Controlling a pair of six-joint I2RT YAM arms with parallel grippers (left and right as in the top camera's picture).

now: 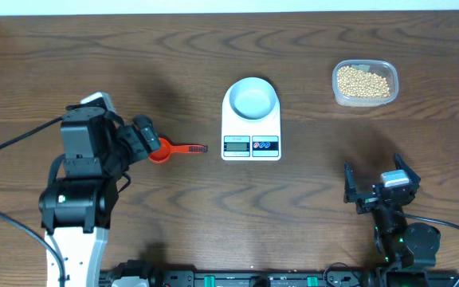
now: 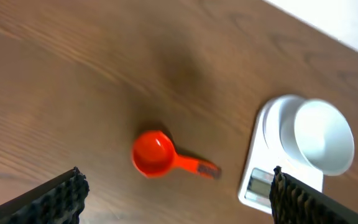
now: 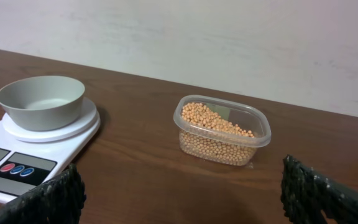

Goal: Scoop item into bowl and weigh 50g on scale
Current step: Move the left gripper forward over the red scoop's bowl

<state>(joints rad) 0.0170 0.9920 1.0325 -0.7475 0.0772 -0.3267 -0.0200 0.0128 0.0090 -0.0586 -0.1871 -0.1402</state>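
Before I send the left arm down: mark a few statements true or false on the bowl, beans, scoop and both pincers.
1. The bowl sits on the scale. True.
2. The bowl is already filled. False: it is empty; the beans are in the clear tub.
3. The red scoop lies beside the scale. True.
4. The left pincer is shut on the scoop. False: it is open above the scoop, not gripping it.
5. The right pincer is open and holds nothing. True.
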